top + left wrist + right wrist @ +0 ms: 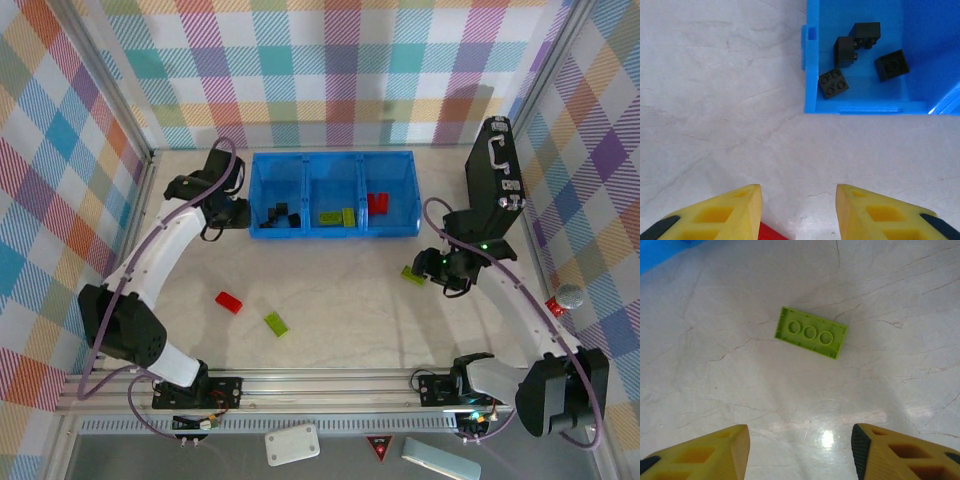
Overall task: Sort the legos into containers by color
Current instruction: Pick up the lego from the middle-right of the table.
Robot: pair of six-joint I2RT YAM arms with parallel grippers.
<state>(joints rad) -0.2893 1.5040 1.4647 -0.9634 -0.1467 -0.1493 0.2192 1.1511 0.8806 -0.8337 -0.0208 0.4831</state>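
The blue bin (333, 231) stands at the back middle. Its left compartment (816, 100) holds several black bricks (833, 83); the middle one holds lime-green bricks (338, 216) and the right one red bricks (377, 202). My left gripper (236, 212) (799, 192) is open just left of the bin, over bare table. A red sliver (771, 233) shows beside its left finger; what it is I cannot tell. My right gripper (441, 268) (800, 432) is open, with a lime-green brick (810, 333) (413, 275) lying underside-up ahead of it. A red brick (229, 302) and another green brick (276, 323) lie loose at the near middle.
A black case with a handle (495, 178) stands upright at the back right, close behind the right arm. A silver-topped red can stands by the right wall. Checked walls enclose the table.
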